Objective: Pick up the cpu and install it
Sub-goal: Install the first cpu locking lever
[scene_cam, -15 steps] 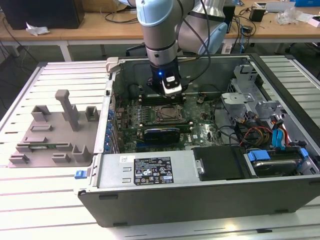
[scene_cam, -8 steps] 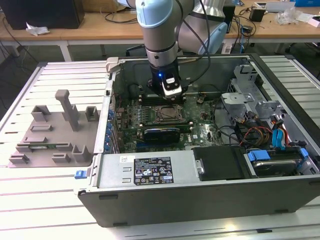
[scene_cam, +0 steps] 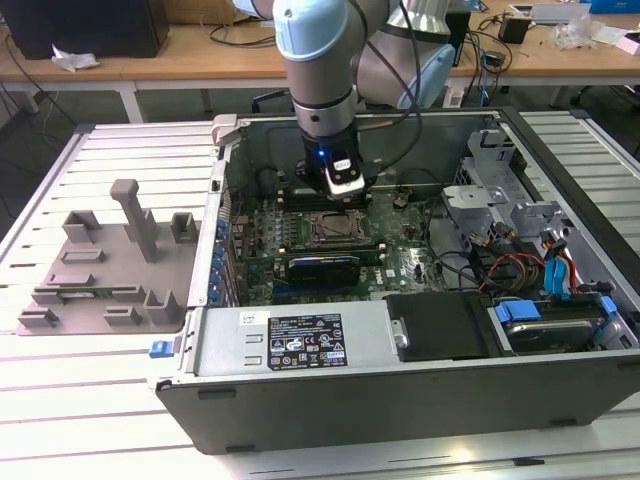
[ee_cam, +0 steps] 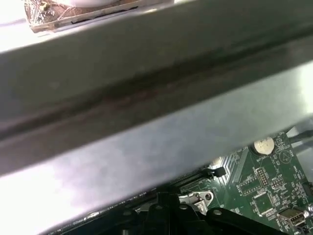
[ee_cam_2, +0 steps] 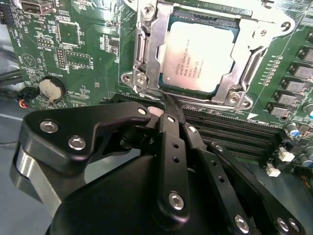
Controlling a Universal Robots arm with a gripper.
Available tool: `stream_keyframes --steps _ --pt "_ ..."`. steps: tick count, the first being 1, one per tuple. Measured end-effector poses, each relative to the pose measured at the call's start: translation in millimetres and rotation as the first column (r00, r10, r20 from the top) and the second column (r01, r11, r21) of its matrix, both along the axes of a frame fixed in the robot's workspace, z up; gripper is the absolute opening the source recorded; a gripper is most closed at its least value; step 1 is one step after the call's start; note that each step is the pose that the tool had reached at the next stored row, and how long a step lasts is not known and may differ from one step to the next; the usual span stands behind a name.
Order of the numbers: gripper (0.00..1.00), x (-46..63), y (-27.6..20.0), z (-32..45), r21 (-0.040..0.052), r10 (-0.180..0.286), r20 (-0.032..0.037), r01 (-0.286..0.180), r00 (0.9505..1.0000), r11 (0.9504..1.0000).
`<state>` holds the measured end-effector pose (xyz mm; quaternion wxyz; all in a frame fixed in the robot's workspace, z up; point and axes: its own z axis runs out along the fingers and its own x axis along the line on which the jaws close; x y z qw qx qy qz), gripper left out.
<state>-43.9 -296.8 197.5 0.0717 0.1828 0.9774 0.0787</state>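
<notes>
While the one arm (scene_cam: 318, 60) reaches down into the open computer case (scene_cam: 400, 405), its single gripper (ee_cam_2: 168, 104) hangs just beside the socket frame (ee_cam_2: 146, 54). It stands over the frame's edge that faces the long black memory slots (ee_cam_2: 230, 131). In the second wrist view the fingers are drawn together into one narrow black tip with nothing between them. Whether that tip touches the frame cannot be told. The one cpu (ee_cam_2: 198, 56) lies flat inside the socket frame, silvery top upward, with the frame's metal around all four of its sides and apart from the gripper's tip. The frame sits on one green motherboard (ee_cam_2: 83, 49), and a single round coin battery (ee_cam_2: 51, 88) is fixed to the board well off to one side of the frame. In the first wrist view a broad grey metal bar (ee_cam: 146, 98) crosses close in front of the camera, with the green board past it. In the exterior view, one grey plastic tray (scene_cam: 90, 285) lies outside the case, well away from the socket frame toward the exterior view's left. One tall post (scene_cam: 135, 215) rises among its lower blocks. Case and tray both rest on one white slatted table (scene_cam: 80, 410).
</notes>
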Motion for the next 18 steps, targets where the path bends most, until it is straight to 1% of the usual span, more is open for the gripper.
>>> stream_keyframes --steps 5,10,12,13,15,17,18 --pt "0.11 0.3 0.1 1.2 0.0005 0.0 0.0003 0.0 1.0 1.0" --pt "0.11 0.3 0.0 12.6 -0.0008 0.0 0.0001 0.0 1.0 1.0" --pt "0.11 0.2 0.0 18.5 -0.006 0.0 0.0 0.0 1.0 1.0" --pt "0.11 0.2 0.0 21.8 -0.0115 0.0 0.0001 0.0 1.0 0.9999" --pt "0.11 0.3 0.0 25.2 -0.0297 0.0 0.0003 0.0 1.0 0.9996" --pt "0.11 0.2 -0.2 27.5 -0.0574 0.0 0.0 0.0 1.0 0.9984" --pt "0.11 0.2 -0.4 27.8 -0.0755 0.0 -0.0001 0.0 1.0 0.9971"
